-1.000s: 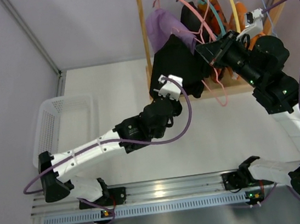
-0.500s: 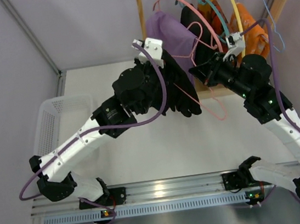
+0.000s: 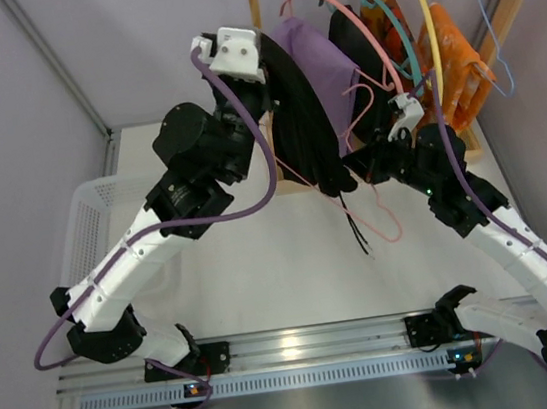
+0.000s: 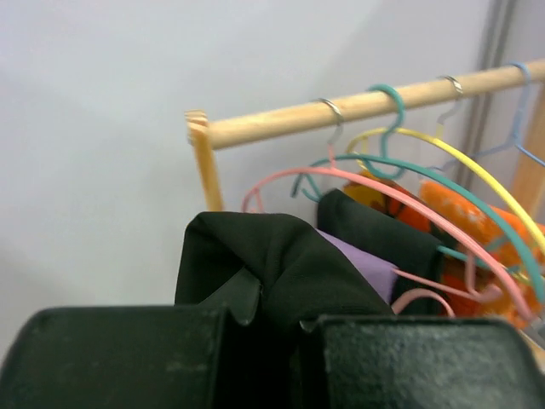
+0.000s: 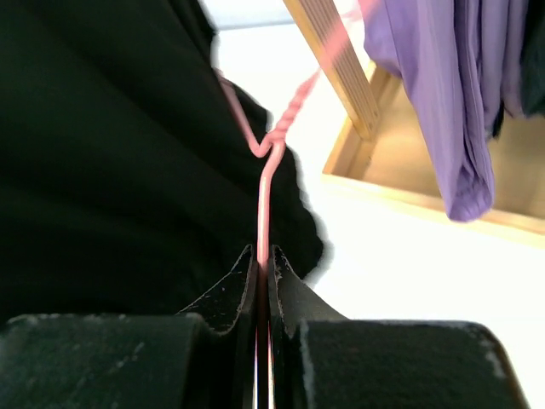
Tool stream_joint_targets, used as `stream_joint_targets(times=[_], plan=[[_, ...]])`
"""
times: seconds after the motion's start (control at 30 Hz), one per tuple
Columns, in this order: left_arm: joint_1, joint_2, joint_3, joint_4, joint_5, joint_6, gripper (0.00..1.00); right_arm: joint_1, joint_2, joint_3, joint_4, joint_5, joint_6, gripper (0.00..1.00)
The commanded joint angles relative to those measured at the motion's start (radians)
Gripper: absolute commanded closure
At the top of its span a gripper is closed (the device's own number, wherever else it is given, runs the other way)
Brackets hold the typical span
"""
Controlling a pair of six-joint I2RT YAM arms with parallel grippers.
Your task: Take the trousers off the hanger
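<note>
Two tight grips: left gripper (image 4: 271, 322) pinches the trousers (image 3: 299, 130), right gripper (image 5: 262, 268) clamps the hanger (image 5: 266, 192) wire. Left has just hoisted the trousers high beside the rack (image 3: 258, 35) while right drew the hanger lower, so they seem nearly parted.

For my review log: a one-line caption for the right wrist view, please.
Right gripper shut on the pink hanger wire, black trousers filling the frame's left.
</note>
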Motion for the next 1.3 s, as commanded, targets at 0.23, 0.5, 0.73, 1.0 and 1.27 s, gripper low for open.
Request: stream_joint_targets(times=[0.23, 0.5, 0.73, 1.0, 1.27], plan=[[0.261, -0.095, 0.114, 0.214, -0.085, 0.067, 1.00, 0.004, -0.012, -0.075, -0.007, 0.027, -0.135, 1.00], [0.600, -0.283, -0.064, 0.196, -0.145, 0.019, 1.00, 0.006, -0.020, -0.058, -0.062, 0.004, -0.184, 1.00], [0.756, -0.411, -0.167, 0.206, -0.160, 0.080, 1.00, 0.006, -0.021, -0.075, -0.089, -0.025, -0.201, 1.00], [0.855, -0.556, -0.411, 0.256, -0.223, 0.194, 1.00, 0.006, -0.047, -0.010, -0.152, -0.068, -0.244, 1.00], [1.089, -0.672, -0.575, 0.133, -0.220, 0.013, 1.00, 0.007, -0.058, 0.028, -0.194, -0.088, -0.250, 1.00]])
